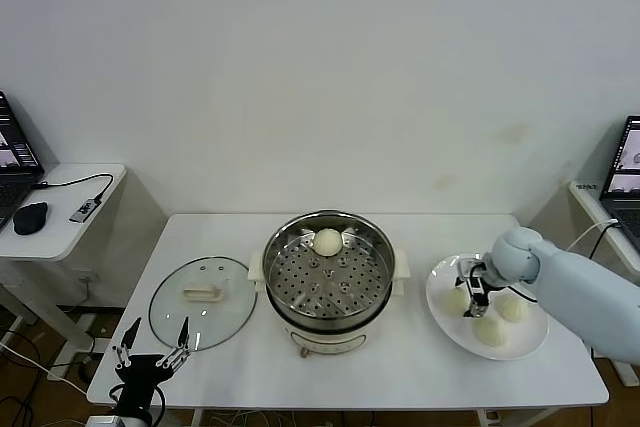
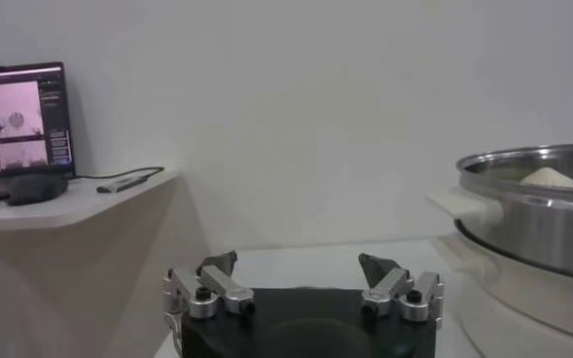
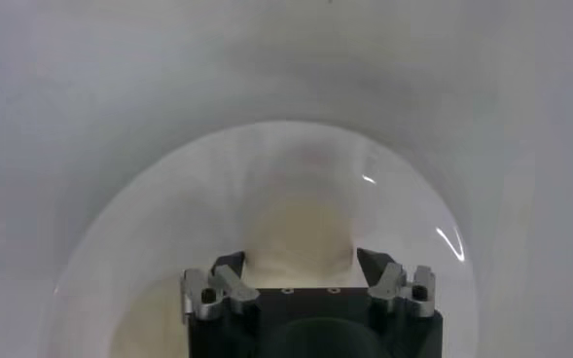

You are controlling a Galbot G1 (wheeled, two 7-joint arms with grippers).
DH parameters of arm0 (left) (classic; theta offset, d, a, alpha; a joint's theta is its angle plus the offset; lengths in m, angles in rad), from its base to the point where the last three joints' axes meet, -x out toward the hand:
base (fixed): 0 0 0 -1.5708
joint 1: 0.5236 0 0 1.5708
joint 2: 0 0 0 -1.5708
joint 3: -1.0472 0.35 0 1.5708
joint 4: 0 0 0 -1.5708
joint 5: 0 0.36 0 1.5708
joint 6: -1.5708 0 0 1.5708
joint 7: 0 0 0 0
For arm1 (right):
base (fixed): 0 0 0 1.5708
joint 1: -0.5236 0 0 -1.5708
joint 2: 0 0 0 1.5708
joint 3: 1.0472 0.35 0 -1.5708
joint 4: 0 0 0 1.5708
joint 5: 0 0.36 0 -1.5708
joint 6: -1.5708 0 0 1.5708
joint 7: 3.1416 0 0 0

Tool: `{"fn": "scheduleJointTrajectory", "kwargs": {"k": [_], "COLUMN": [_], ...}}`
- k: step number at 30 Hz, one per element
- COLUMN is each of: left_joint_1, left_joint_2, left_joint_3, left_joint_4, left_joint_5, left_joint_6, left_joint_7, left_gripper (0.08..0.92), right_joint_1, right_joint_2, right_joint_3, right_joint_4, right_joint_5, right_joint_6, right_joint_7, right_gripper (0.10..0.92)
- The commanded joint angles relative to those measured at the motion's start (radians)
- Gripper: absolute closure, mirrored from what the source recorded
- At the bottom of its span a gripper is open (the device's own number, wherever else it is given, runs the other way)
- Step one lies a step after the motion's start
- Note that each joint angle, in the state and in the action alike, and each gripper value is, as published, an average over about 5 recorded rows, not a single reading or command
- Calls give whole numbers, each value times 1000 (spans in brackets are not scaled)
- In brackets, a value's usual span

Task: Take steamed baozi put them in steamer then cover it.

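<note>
One steamed baozi [image 1: 328,240] lies at the back of the steel steamer [image 1: 276,248] on its white pot base. Three more sit on a white plate [image 1: 440,275] to the right. My right gripper [image 1: 472,294] is down on the plate's left bun [image 1: 456,300]. In the right wrist view its fingers are on both sides of that baozi [image 3: 299,233], and the right gripper [image 3: 300,259] is closing on it. The glass cover [image 1: 225,312] lies flat left of the steamer. My left gripper [image 1: 153,339] waits open at the front left table edge, holding nothing [image 2: 298,261].
The steamer [image 2: 529,209] stands close beside the left gripper in the left wrist view. A side desk [image 1: 70,222] with a laptop, mouse and cable stands to the far left. Another laptop [image 1: 625,172] is at the far right.
</note>
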Motion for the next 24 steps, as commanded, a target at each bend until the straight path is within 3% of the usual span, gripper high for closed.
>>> {"fn": "scheduleJointTrajectory", "kwargs": {"k": [1,7,14,24], "left_joint_1": [1,4,-4,-16], "left_joint_2": [-1,3,7,14], "left_joint_3": [1,-1,2,13], "left_joint_4": [-1,-5,-8,-6], "left_joint_5": [0,0,-3,-17], "left_joint_6": [-1,0,3,5], "left_joint_7": [0,0,1,2], "left_gripper": [177,177,177,177], "right_joint_1": [-8,23,217,763], "right_joint_2": [15,-24,-131,-140], "right_joint_3": [6,-8,-132,-448], "right_joint_4": [-16,24,118,246], "right_joint_5": [-6,22,120,456], "right_joint_6": [1,-6,-36,-177], "right_joint_7": [-7,-21,-39,-12], "right_gripper": [386,444,448,448]}}
